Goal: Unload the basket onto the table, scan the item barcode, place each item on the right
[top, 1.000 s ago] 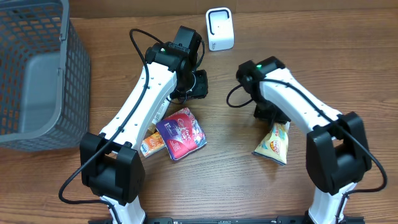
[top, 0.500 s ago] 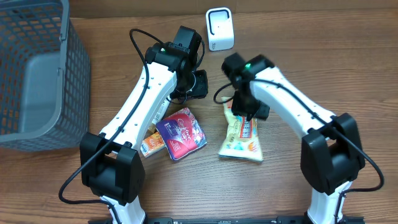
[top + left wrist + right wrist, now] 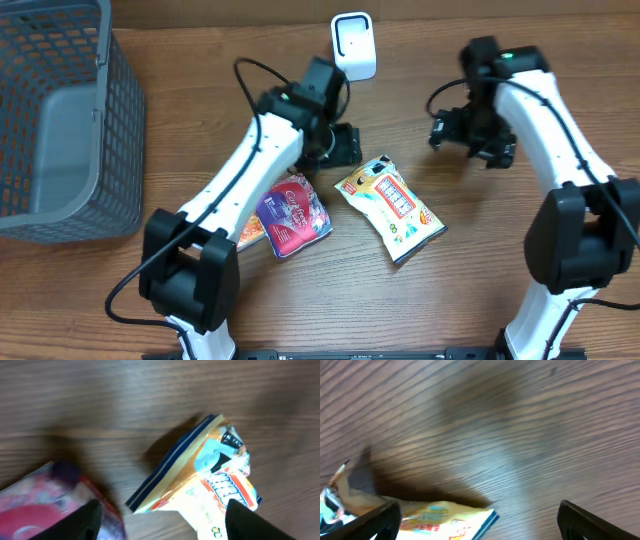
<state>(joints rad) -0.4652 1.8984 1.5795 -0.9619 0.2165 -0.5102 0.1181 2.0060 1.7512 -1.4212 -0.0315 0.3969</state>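
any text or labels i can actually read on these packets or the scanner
Yellow snack bag: red and blue print, too small to read.
Purple packet: script logo, too blurred to read.
White scanner: no text visible.
Nothing legible anywhere.

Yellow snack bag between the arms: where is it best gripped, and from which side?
Probably the blue-striped end seam of the yellow snack bag, coming from the side of the left end effector: the bag lies flat, but that thin seam looks slightly lifted.
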